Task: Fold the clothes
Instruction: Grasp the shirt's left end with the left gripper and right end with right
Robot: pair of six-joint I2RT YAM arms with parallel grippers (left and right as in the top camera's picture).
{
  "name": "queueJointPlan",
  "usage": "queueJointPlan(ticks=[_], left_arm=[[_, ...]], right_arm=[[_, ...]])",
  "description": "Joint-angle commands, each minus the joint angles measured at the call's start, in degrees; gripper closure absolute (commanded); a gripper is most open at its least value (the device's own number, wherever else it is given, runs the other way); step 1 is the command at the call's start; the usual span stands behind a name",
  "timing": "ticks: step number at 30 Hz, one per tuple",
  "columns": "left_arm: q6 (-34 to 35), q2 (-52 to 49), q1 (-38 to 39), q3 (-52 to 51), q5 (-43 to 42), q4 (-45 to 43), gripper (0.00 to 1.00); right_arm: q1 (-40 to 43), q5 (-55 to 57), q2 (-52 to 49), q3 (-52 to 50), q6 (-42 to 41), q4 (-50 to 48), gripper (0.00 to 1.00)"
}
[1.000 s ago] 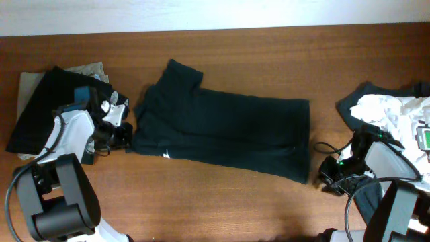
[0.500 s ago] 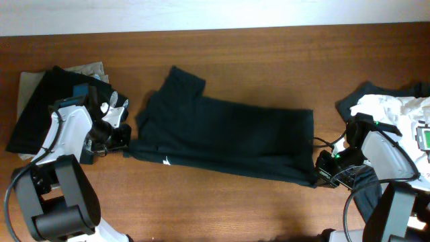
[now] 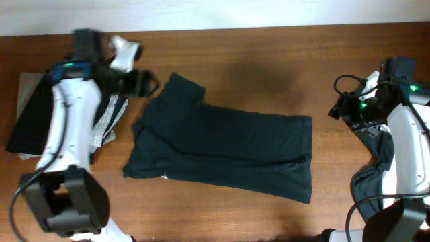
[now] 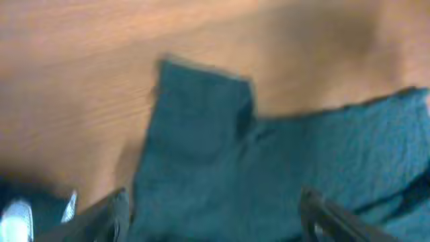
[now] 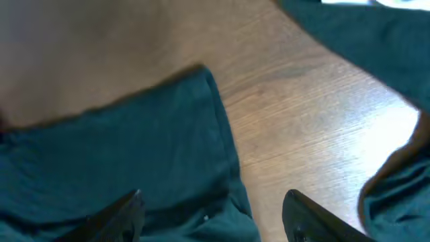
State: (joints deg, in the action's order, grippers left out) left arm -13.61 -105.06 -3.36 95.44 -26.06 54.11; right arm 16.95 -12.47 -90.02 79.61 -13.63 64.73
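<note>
A clothes pile is seen beside the T-shirt, which is laid long-ways, left to right. The left gripper and right gripper are spread wide, empty.

- Overhead: even, soft light; left gripper motion-blurred.
- Left wrist: whole view smeared, out of focus.
- Right wrist: glare on table at right; upper left dim.

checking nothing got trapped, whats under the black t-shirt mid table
Wooden table shows all around the black T-shirt. The shirt lies flat with no lump, but its cloth covers whatever is beneath, so I cannot tell.
</note>
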Motion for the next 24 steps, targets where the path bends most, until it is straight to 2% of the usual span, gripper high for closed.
queueJointPlan(ticks=[1,3,4,8,10,11,12,14,15,16,20,22,24], left_arm=[[-1.5,-9.9,7.3,1.2,5.0,-12.2,0.23],[-1.3,-20.5,8.6,3.8,7.2,-19.9,0.28],[-1.2,-23.8,8.6,4.0,8.9,-23.6,0.28],[-1.3,-29.4,8.6,4.0,10.2,-31.7,0.25],[-1.3,-30.4,8.6,4.0,10.7,-33.1,0.33],[-1.3,-30.9,8.7,4.0,10.7,-34.0,0.59],[-1.2,-31.6,8.9,4.0,10.9,-34.0,0.8],[0.8,-34.8,10.4,4.0,12.0,-33.2,0.83],[1.0,-34.9,10.8,4.0,12.9,-32.1,0.89],[1.1,-34.1,11.2,4.3,13.9,-30.4,1.0],[1.0,-23.8,11.1,10.1,16.7,-17.6,1.0],[0.0,-16.2,11.1,10.3,18.4,-12.8,1.0],[0.0,-13.5,11.2,10.3,18.4,-10.4,1.0]], right_arm=[[0.3,-2.4,0.3,0.9,-0.4,-1.6,0.3],[0.3,-2.3,0.3,0.9,-0.4,-1.3,0.3],[0.3,-2.3,0.3,0.9,-0.3,-1.1,0.3],[0.3,-2.3,0.3,0.9,-0.3,-1.0,0.3],[0.3,-2.3,0.3,0.8,-0.4,-1.1,0.3],[0.3,-2.3,0.3,0.8,-0.3,-1.3,0.3],[0.3,-2.3,0.3,0.8,-0.3,-1.5,0.3],[0.3,-2.3,0.2,0.8,-0.3,-1.7,0.3],[0.3,-2.3,0.2,0.8,-0.3,-1.5,0.3],[0.3,-2.3,0.2,0.8,-0.3,-1.6,0.3],[0.0,-2.3,-4.3,0.6,-0.3,-7.1,0.31],[-2.8,-2.3,-13.3,0.6,-0.1,-13.4,0.32],[-4.7,-3.1,-20.0,0.6,-0.1,-17.8,0.32]])
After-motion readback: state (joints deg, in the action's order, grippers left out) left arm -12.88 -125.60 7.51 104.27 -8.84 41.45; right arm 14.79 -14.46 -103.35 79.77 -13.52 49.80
